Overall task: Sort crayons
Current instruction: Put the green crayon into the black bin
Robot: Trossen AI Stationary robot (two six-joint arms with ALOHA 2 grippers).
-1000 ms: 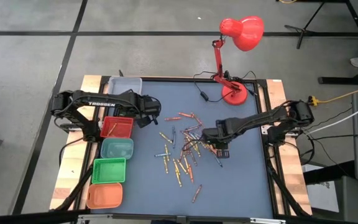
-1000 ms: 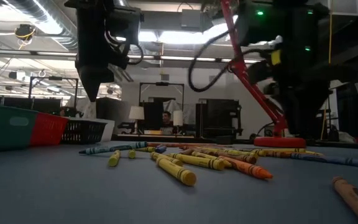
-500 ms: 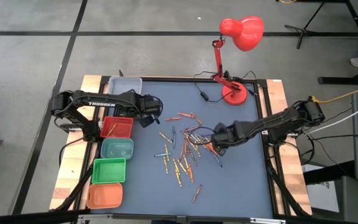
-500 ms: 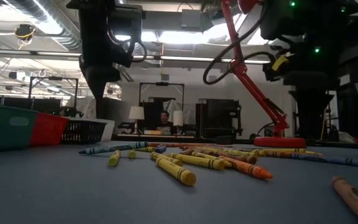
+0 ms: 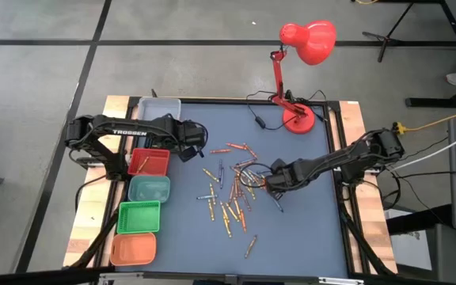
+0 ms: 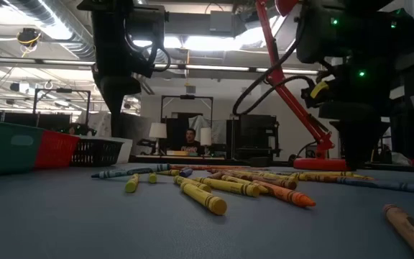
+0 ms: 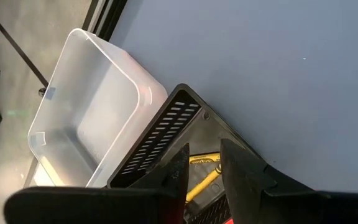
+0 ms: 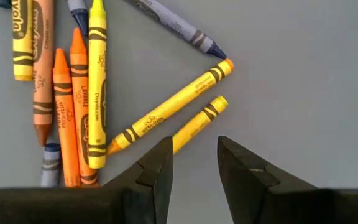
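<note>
A scatter of crayons (image 5: 229, 190) lies near the middle of the blue table (image 5: 291, 237), well apart from the red desk lamp (image 5: 298, 47) that stands at the table's far right corner. The right tool (image 5: 269, 184) sits low at the edge of the scatter nearest the lamp's side. The left tool (image 5: 190, 149) is beside the red bin (image 5: 149, 161), which heads a row with a teal bin (image 5: 149, 188), a green bin (image 5: 138, 217) and an orange bin (image 5: 132, 249); a clear bin (image 5: 158, 108) lies beyond the red one.

even overhead light – soft shadows; low view backlit, near crayons (image 6: 205, 198) blurred.
</note>
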